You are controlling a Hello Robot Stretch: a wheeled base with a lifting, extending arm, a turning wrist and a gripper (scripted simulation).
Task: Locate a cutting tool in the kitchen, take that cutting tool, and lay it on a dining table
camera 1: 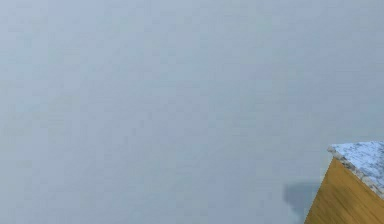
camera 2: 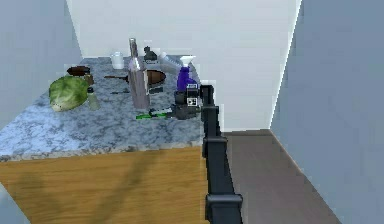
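Whether the tool [camera 2: 178, 108] holds anything cannot be told.

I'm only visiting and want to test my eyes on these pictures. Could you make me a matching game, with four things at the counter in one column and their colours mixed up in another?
Things:
1. leafy vegetable
2. spray bottle
3. counter's side
4. robot's arm

Colours:
A. dark, nearly black
B. green
C. orange-brown wood
D. blue to purple

Pairs: 1-B; 2-D; 3-C; 4-A
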